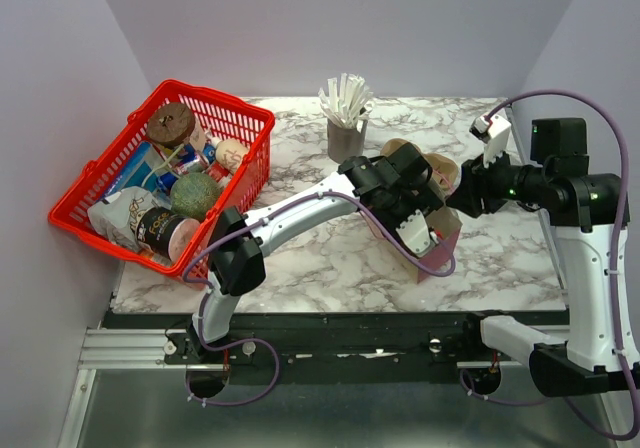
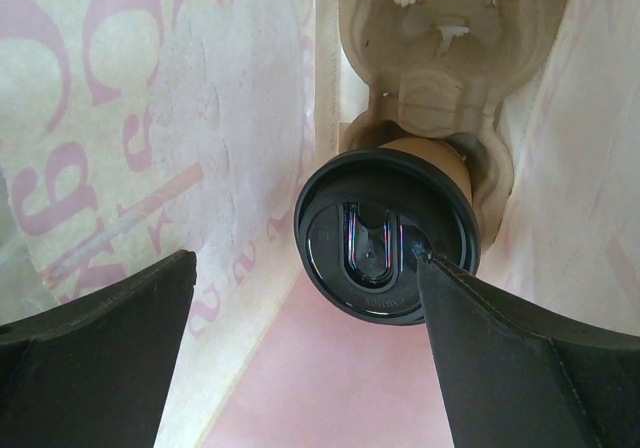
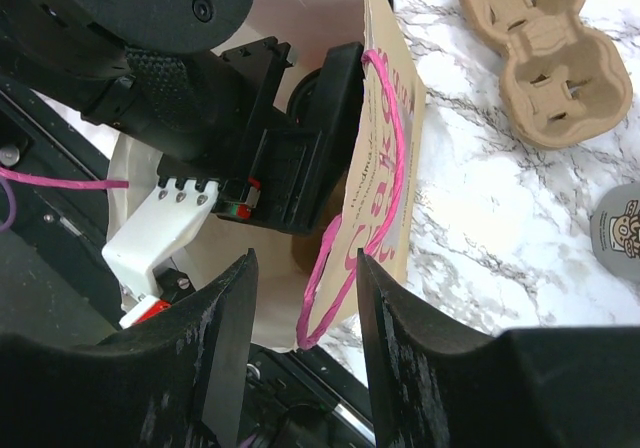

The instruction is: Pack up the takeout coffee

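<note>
The takeout coffee, a tan paper cup (image 2: 440, 158) under a black lid (image 2: 385, 233), stands upright deep in the pink-and-white paper bag (image 2: 150, 118), its base in a socket of a pulp carrier (image 2: 440, 58). My left gripper (image 2: 305, 268) is inside the bag and open. Its right fingertip (image 2: 435, 278) overlaps the lid's rim, and the left one is well clear. From above, the left wrist fills the mouth of the bag (image 1: 440, 253) and hides the cup. My right gripper (image 3: 300, 268) hovers at the bag's rim, open, with the pink handle (image 3: 330, 258) hanging loose between its fingers.
A second pulp carrier (image 3: 545, 48) lies on the marble behind the bag (image 1: 405, 151). A grey cup of white sticks (image 1: 346, 136) stands at the back. A red basket (image 1: 212, 94) full of groceries sits tilted at the table's left edge.
</note>
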You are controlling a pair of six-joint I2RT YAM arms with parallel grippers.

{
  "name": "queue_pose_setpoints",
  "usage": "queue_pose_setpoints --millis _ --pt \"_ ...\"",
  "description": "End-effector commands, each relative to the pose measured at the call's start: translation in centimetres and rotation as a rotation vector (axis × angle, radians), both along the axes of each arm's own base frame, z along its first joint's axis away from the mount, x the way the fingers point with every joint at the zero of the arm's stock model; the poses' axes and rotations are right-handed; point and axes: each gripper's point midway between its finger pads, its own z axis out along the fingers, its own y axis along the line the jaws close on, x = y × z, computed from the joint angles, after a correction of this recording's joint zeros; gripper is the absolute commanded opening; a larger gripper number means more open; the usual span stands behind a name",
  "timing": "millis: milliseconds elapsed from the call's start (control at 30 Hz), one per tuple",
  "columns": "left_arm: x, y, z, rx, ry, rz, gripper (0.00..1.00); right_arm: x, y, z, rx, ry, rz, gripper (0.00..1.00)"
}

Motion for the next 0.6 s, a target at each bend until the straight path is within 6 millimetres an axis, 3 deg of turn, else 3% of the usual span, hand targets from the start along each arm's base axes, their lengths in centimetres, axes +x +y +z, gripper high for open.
queue_pose_setpoints --millis 0,167,367,567 --pt "-1.2 -0.9 3.1 -0.092 0.04 -0.006 0.99 -0.1 0.0 -0.3 0.002 0.014 0.005 0.52" --pt "-1.3 -2.1 4.5 -0.135 0.087 0.015 0.99 0.6 -0.6 -0.8 0.03 0.057 -0.026 0.52" --pt "-1.6 -2.1 5.1 -0.142 0.144 0.054 0.99 1.6 -0.9 -0.6 0.065 0.087 -0.026 0.52" --pt "-1.9 -3.0 7.9 -0.253 0.205 0.112 0.99 2.8 -1.1 0.4 0.07 0.07 -0.035 0.52"
